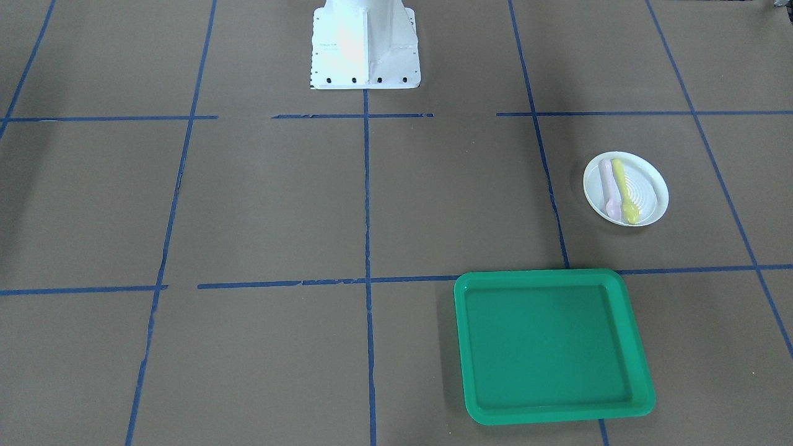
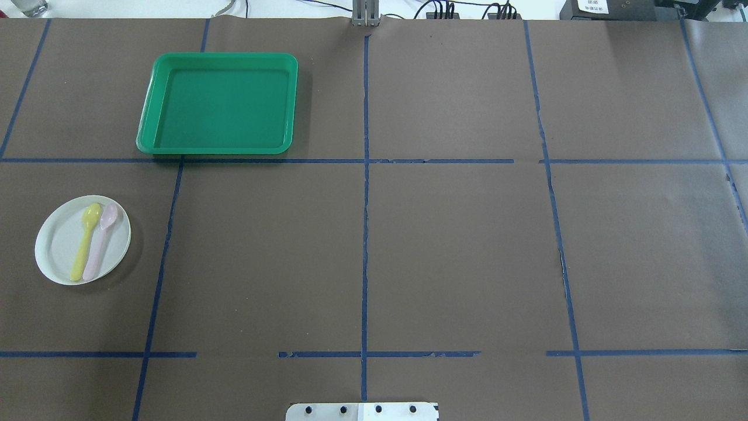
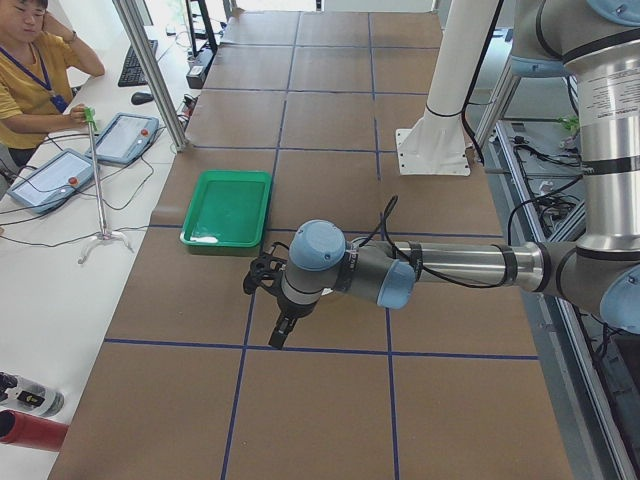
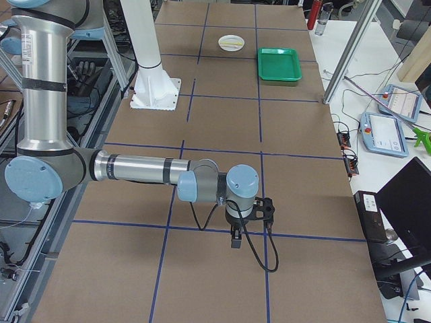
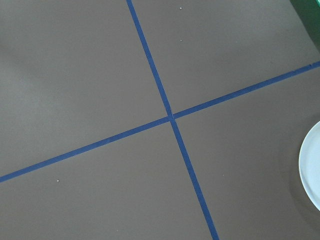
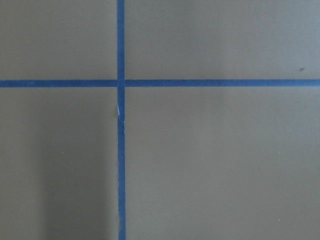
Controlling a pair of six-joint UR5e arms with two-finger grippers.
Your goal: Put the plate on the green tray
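Note:
The small white plate [image 2: 61, 245] lies on the brown table at my left, apart from the green tray, with a yellow spoon [image 2: 86, 240] and a pink spoon [image 2: 100, 240] on it. It also shows in the front view [image 1: 647, 186], the right side view [image 4: 231, 42] and, as a rim only, the left wrist view [image 5: 311, 170]. The green tray [image 2: 219, 104] lies empty farther out [image 1: 551, 344]. My left gripper [image 3: 277, 338] and right gripper [image 4: 235, 242] hang above bare table and show only in the side views. I cannot tell whether either is open or shut.
The white robot pedestal [image 1: 365, 46] stands at the table's near middle. Blue tape lines [image 2: 365, 234] cross the brown table. An operator [image 3: 30, 70] sits at a side desk with tablets [image 3: 125, 135] beyond the tray.

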